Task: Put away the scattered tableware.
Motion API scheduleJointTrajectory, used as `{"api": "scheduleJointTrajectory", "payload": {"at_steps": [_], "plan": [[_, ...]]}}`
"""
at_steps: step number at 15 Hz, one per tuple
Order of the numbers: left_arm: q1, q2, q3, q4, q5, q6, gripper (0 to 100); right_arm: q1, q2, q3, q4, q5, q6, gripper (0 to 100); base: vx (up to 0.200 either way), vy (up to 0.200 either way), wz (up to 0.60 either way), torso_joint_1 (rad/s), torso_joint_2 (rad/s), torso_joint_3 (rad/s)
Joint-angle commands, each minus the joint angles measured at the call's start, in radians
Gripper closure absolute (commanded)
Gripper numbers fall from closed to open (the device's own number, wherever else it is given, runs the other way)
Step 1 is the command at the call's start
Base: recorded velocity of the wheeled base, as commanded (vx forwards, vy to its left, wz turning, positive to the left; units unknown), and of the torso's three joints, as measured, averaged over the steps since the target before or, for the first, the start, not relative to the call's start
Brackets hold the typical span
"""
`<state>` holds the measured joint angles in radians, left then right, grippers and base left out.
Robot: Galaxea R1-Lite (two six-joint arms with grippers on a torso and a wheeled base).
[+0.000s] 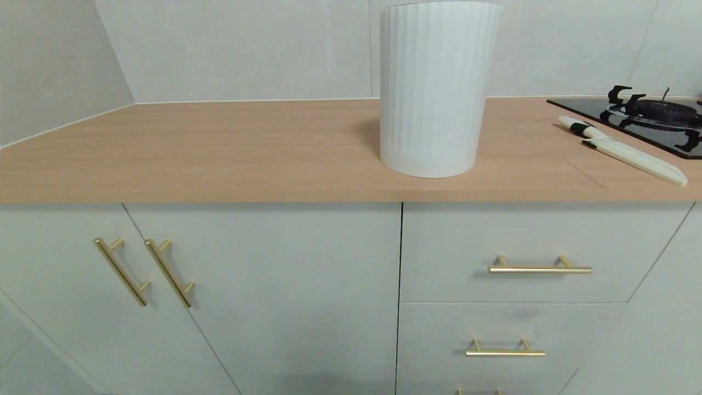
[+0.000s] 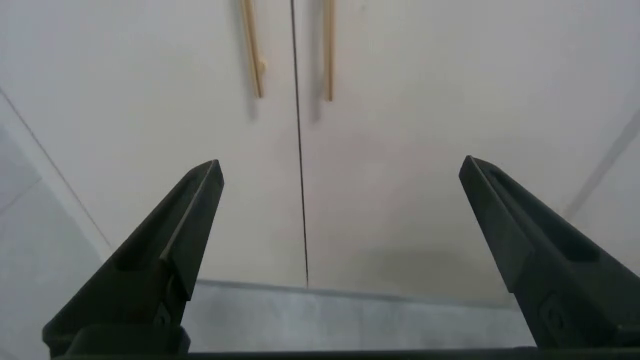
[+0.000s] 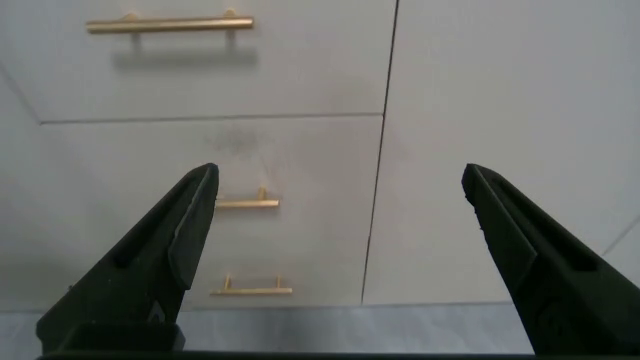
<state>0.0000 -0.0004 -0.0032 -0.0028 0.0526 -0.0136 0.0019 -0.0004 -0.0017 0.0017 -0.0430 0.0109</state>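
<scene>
A white knife point(image 1: 622, 151) with a black band on its handle lies on the wooden counter point(image 1: 219, 153) at the far right, beside the black stove. A tall white ribbed holder point(image 1: 433, 88) stands near the counter's front edge, right of centre. My left gripper point(image 2: 340, 180) is open, low in front of the cabinet doors with nothing between its fingers. My right gripper point(image 3: 340, 185) is open too, facing the drawer fronts, and holds nothing.
A black glass stove point(image 1: 652, 118) with a burner grate fills the counter's right back corner. Below the counter are two cabinet doors with gold handles point(image 1: 142, 271) on the left and drawers with gold handles point(image 1: 540, 269) on the right.
</scene>
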Motion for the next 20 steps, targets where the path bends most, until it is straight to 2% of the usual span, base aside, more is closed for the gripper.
{"api": "scheduleJointTrajectory", "payload": {"at_steps": [1, 18, 20], "plan": [[0.000, 0.000, 0.000, 0.000, 0.001, -0.002, 0, 0.001, 0.002, 0.000, 0.000, 0.000, 0.000, 0, 0.000, 0.000, 0.00, 0.000, 0.00, 0.000], [0.000, 0.000, 0.000, 0.001, 0.001, 0.000, 0, 0.001, 0.002, 0.000, 0.000, 0.002, 0.000, 0, 0.000, 0.000, -0.04, 0.000, 0.00, 0.000], [0.000, 0.000, 0.000, 0.001, 0.000, 0.000, 0, 0.001, 0.002, 0.000, 0.000, 0.002, 0.000, 0, 0.000, -0.200, 0.00, 0.002, 0.00, 0.007]]}}
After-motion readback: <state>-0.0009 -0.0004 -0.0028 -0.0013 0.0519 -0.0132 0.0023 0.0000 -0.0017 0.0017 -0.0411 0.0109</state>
